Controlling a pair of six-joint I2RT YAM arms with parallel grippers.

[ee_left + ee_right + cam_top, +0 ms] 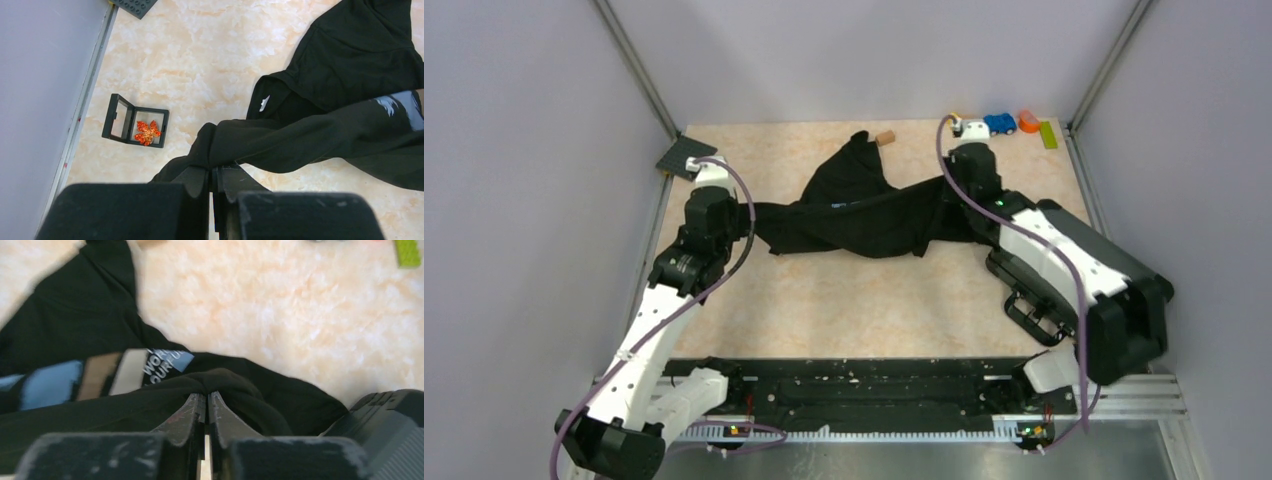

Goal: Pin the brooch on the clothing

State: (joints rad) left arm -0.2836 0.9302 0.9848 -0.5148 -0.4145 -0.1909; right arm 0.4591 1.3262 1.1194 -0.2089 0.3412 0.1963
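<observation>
The black T-shirt (864, 205) hangs bunched and stretched between my two grippers above the table. My left gripper (759, 222) is shut on its left end; the left wrist view shows the jaws (214, 169) pinching the black cloth (320, 135). My right gripper (952, 210) is shut on the right end (206, 396); the blue, brown and white print (100, 375) shows just left of it. The orange-red brooch (146, 132) lies in a small open black-framed box (116, 119) on the table, left of the left gripper. The brooch is hidden in the top view.
A dark grey studded plate (686, 157) lies at the back left corner. A brown block (885, 138) lies behind the shirt. A blue toy car (999, 123), an orange toy (1028, 121) and a green brick (1049, 134) sit at the back right. Grey walls stand on both sides.
</observation>
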